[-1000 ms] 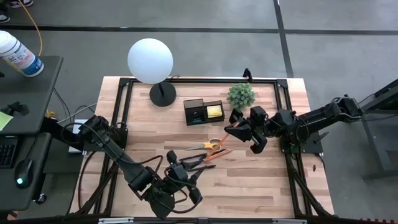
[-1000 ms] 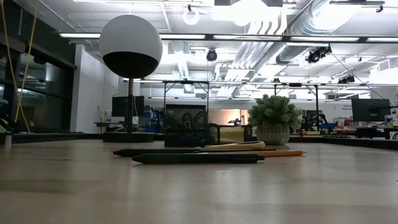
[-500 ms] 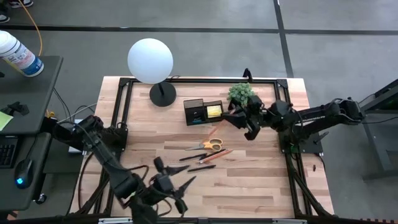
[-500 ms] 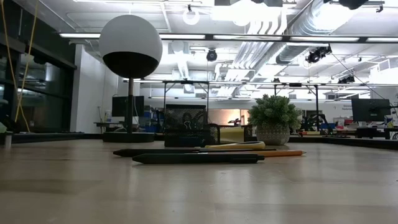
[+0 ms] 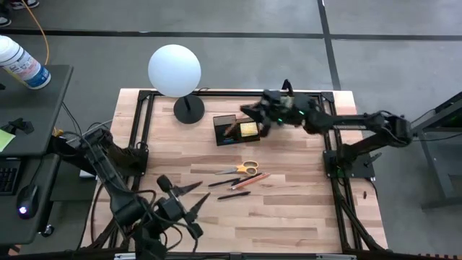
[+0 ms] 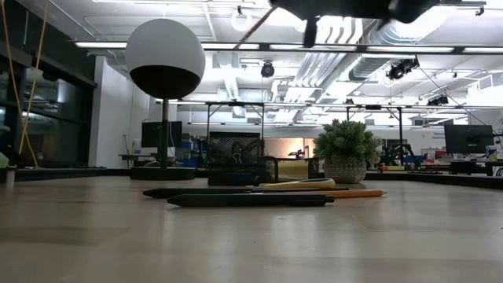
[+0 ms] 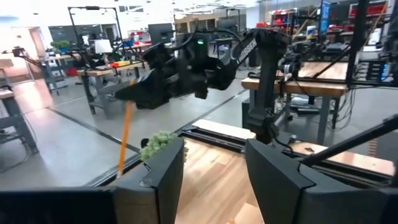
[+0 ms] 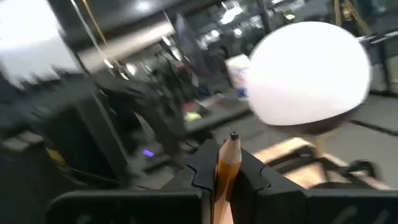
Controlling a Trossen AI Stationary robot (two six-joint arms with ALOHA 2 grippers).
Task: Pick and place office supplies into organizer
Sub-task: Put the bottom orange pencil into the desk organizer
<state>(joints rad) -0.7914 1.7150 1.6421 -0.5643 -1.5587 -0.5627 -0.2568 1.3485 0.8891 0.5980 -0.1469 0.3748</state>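
Orange pencil [image 8: 226,163] hangs clamped in the right gripper [image 5: 254,114] above the black organizer [image 5: 236,130]; lower it upright into 1 compartment before releasing. Left gripper [image 5: 184,198] waits, fingers apart.

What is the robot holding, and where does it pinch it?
The right claw pinches an orange pencil near its upper end, leaving the rest hanging down over the black organizer. The left claw is open and holds nothing.
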